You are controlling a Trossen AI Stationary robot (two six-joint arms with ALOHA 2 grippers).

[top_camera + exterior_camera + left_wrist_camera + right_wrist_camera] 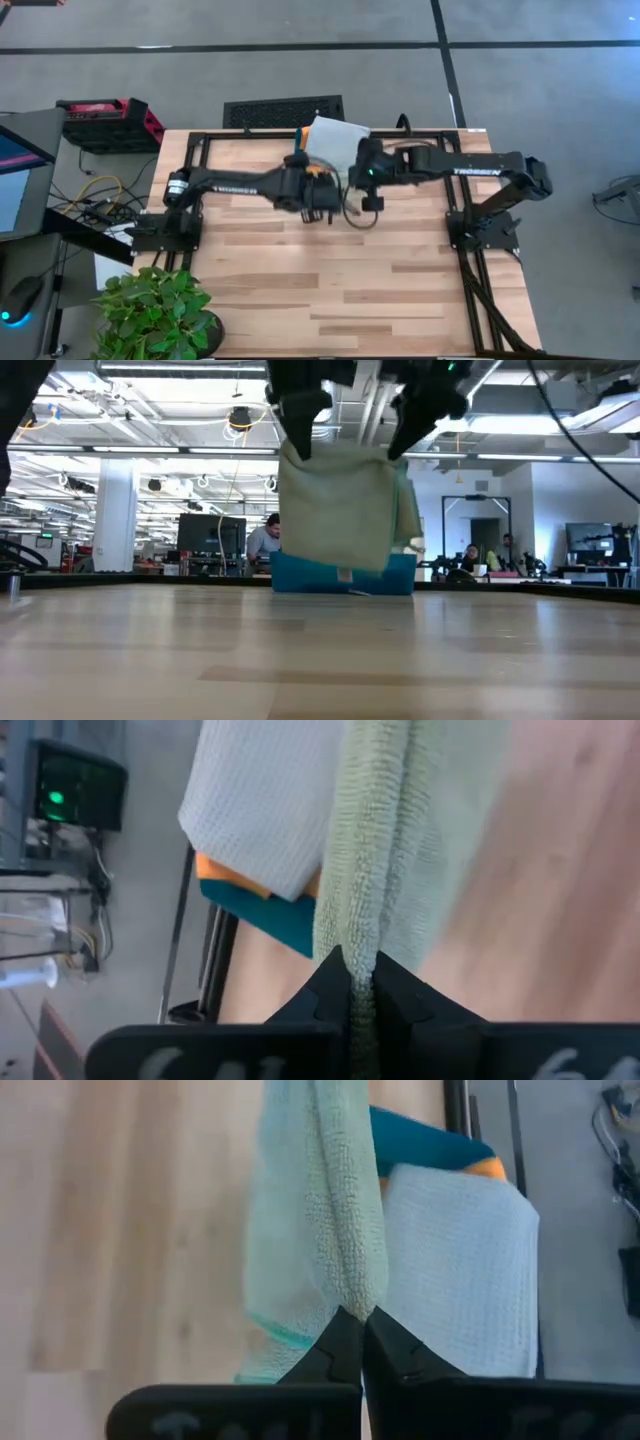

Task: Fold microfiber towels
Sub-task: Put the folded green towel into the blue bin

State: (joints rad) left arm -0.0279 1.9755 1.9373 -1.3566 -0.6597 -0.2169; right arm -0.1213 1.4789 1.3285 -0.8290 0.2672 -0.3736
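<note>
The left gripper (358, 982) is clamped on one top corner of the light green towel (345, 510), and the right gripper (352, 1335) is pinched shut on the other corner, so the cloth hangs between them as a slack sheet lifted clear of the wooden table (330, 270), in front of the teal tray (345, 575) at the table's far edge. Each wrist view shows the pile bunched into a narrow ridge between the closed fingers, a thin bite on a soft, slippery fabric. The likely fault from here is a corner sliding out if the arms pull apart or swing quickly, which would drop that side and leave the sheet dangling from one grip. Another risk is the lower hem dragging over the tray's contents: a pale grey towel (265, 805) lies on top there with an orange towel (225, 872) beneath it, and a low pass could catch and pull them askew. Uneven heights between the two grippers would also lay the cloth down skewed, spoiling the fold line. The table is pale butcher-block planking, bare across its near half. Beyond it the low view shows an open office with bright ceiling lights, screens and a few seated people (265, 540); a potted plant (155, 310) sits by the table's near left corner.
</note>
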